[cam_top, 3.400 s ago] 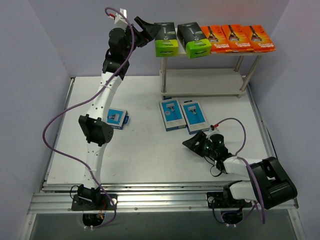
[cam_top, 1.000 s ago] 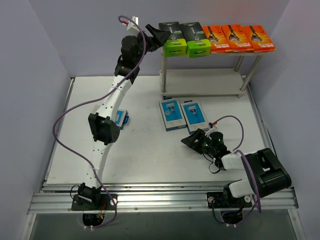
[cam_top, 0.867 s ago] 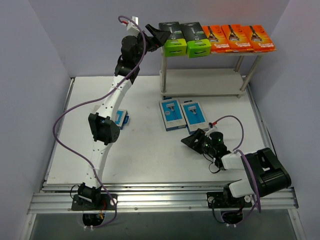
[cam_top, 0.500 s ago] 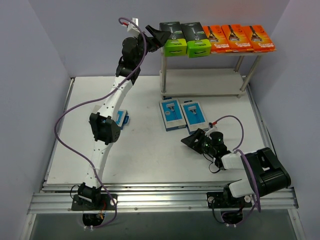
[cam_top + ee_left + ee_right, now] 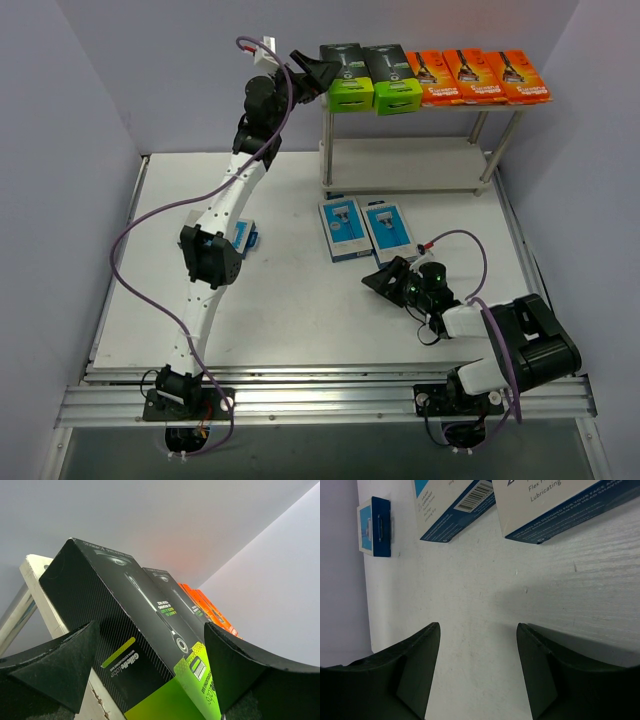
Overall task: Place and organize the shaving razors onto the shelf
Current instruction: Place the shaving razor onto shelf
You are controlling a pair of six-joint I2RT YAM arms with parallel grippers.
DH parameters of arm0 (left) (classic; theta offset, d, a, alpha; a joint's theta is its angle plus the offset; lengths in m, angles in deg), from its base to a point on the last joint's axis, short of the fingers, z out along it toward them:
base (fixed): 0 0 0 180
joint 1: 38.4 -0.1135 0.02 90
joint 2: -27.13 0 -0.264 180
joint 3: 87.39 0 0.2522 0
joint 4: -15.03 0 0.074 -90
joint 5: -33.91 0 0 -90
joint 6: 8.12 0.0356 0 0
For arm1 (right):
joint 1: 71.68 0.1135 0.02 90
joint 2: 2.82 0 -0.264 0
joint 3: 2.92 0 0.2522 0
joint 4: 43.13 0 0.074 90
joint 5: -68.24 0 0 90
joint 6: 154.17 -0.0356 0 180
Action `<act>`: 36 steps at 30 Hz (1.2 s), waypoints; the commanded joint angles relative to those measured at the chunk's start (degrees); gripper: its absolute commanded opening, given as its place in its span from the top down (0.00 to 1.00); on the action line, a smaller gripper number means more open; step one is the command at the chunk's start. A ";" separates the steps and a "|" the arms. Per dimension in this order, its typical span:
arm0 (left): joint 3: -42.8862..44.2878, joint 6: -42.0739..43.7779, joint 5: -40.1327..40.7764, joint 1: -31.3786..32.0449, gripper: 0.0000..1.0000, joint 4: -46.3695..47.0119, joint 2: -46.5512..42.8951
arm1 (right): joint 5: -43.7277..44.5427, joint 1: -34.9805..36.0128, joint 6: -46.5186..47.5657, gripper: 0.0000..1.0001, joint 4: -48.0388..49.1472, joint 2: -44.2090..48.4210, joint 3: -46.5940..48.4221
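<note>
- Blue packs (image 5: 343, 228): probably light, stiff card with slick faces; best pinched across the narrow width, near mid-length.
- Three of them flat on the table (image 5: 290, 300): two side by side before the shelf (image 5: 410, 165), one partly behind the left arm (image 5: 215, 215).
- On the top board, in a row: two black packs (image 5: 343, 75), three orange packs (image 5: 475, 75).
- Left gripper (image 5: 312, 68) spread wide beside the end black pack; right gripper (image 5: 385, 280) spread, gripping nothing, near the blue pair.
</note>
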 commanded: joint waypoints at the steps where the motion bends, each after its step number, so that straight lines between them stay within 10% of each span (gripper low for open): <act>1: 3.24 -1.68 -0.62 0.38 0.06 5.23 1.59 | 2.63 -0.47 2.23 0.41 -8.52 -2.39 -0.32; 36: -7.47 -1.07 -3.25 -2.78 0.06 9.01 -5.08 | 2.72 -0.47 3.72 0.41 -11.77 -2.23 3.01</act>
